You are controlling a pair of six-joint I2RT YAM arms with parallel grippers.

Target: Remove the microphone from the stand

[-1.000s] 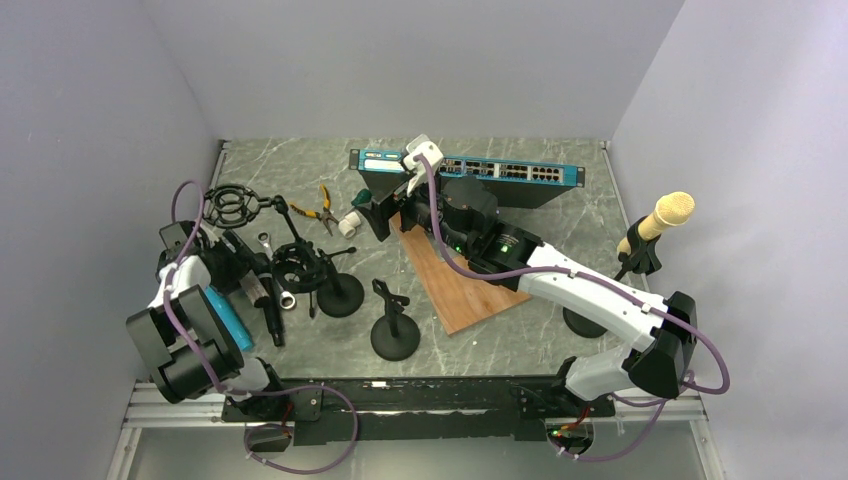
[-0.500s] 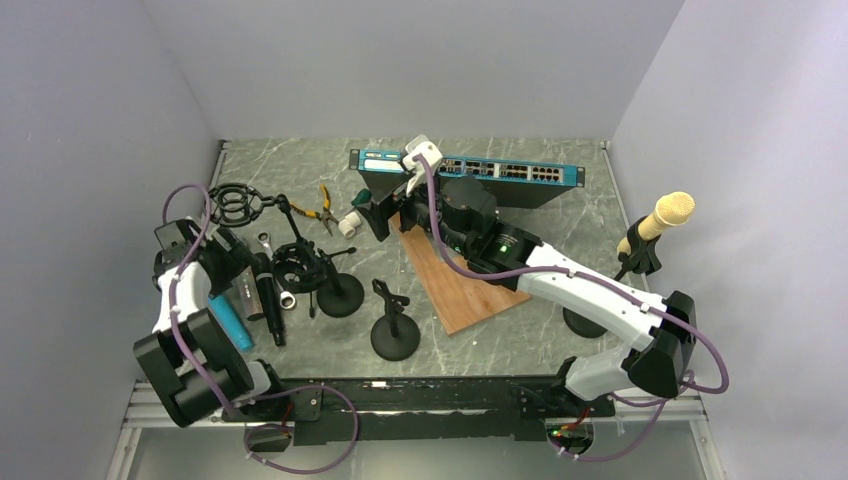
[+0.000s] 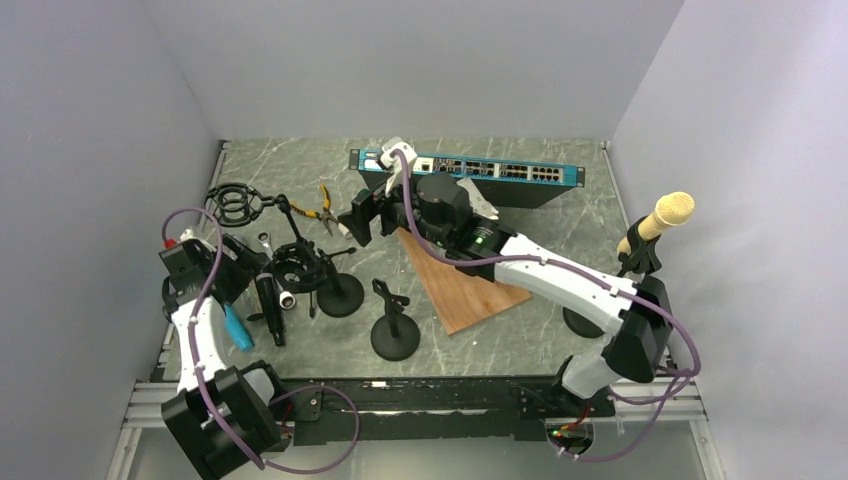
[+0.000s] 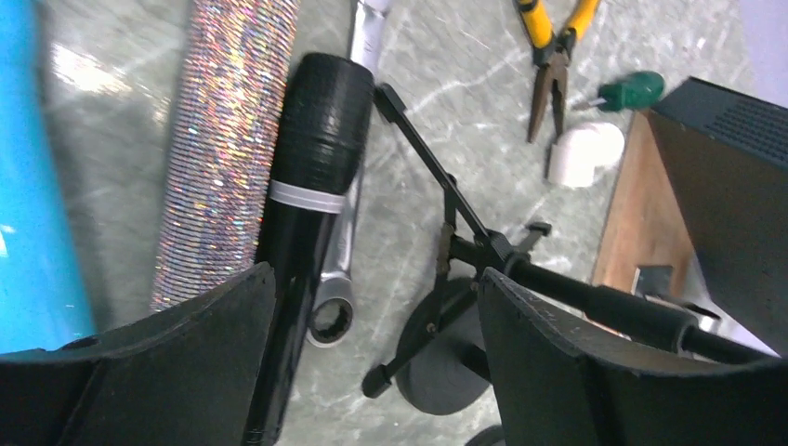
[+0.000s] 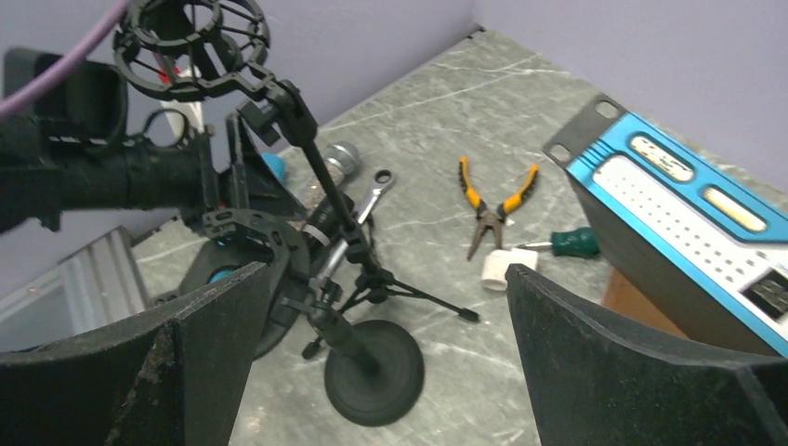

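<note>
Both arms have shifted in the last second: my left arm [image 3: 200,330] has swung its elbow back to the near edge, raising the left gripper [image 4: 376,274] a little, still over the clutter at the table's [image 3: 500,345] left side, and the right arm [image 3: 570,285] has reached further left so the right gripper [image 5: 387,279] looks down on the shock-mount stand [image 3: 302,268]; both sets of jaws stand wide apart, nothing between them. That stand's cradle looks empty; the black microphone [image 3: 268,305] lies flat on the table just beside it, against a wrench [image 4: 334,311]; I judge that removal done and the left arm retreating. A gold microphone [image 3: 668,213] sits clipped in the tall stand [image 3: 640,258] at the far right, well apart from either gripper; whether it is also mine to pull I cannot tell; if so, the next move calls for swinging the right gripper round to close on its handle and lift it out of the clip.
</note>
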